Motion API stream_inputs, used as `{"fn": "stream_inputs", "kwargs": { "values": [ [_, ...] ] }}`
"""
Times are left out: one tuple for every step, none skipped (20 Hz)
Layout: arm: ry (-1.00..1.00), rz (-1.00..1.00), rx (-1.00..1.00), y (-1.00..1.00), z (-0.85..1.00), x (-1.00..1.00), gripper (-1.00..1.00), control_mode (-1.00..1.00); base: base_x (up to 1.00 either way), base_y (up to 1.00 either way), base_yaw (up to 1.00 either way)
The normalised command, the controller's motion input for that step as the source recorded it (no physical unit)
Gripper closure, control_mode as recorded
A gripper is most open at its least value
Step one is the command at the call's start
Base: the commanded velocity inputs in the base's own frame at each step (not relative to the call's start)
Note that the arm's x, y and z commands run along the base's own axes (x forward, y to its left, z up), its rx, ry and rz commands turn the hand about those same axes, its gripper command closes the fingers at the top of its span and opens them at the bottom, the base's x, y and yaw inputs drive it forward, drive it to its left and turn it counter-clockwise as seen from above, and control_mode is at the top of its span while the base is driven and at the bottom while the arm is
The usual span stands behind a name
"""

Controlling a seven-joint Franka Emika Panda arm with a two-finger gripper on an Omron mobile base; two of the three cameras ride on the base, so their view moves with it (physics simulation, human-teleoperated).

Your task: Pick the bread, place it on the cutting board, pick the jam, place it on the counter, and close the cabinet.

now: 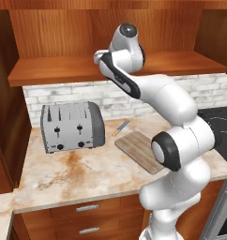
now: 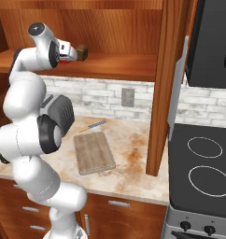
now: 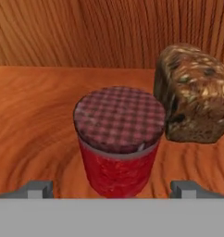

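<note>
Gripper raised to the open cabinet shelf, jaws spread wide and empty.

Left base view: the cutting board [image 1: 139,151] is seen bare on the counter [image 1: 82,171] beside the toaster [image 1: 72,126].
Right base view: the bread [image 2: 82,52] is seen on the cabinet [image 2: 119,65] shelf.
Hand view: the jam [image 3: 118,139] stands upright between the gripper [image 3: 112,189] tips, the bread just beside it.
</note>
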Motion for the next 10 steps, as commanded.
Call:
{"fn": "stream_inputs", "kwargs": {
  "values": [
    [0.03,0.00,0.00,0.00,0.00,0.38,-1.00,-1.00,0.00,0.00,0.00],
    [0.02,0.00,0.00,0.00,0.00,0.39,-1.00,-1.00,0.00,0.00,0.00],
    [0.02,0.00,0.00,0.00,0.00,0.41,-1.00,-1.00,0.00,0.00,0.00],
    [0.02,0.00,0.00,0.00,0.00,0.41,-1.00,-1.00,0.00,0.00,0.00],
    [0.01,0.00,0.00,0.00,0.00,0.42,-1.00,-1.00,0.00,0.00,0.00],
    [0.01,0.00,0.00,0.00,0.00,0.43,-1.00,-1.00,0.00,0.00,0.00],
    [0.01,0.00,0.00,0.00,0.00,0.43,-1.00,-1.00,0.00,0.00,0.00],
    [0.01,0.00,0.00,0.00,0.00,0.41,-1.00,-1.00,0.00,0.00,0.00],
    [0.01,0.00,0.00,0.00,0.00,0.39,-1.00,-1.00,0.00,0.00,0.00],
    [0.01,0.00,0.00,0.00,0.00,0.38,-1.00,-1.00,0.00,0.00,0.00]
  ]
}}
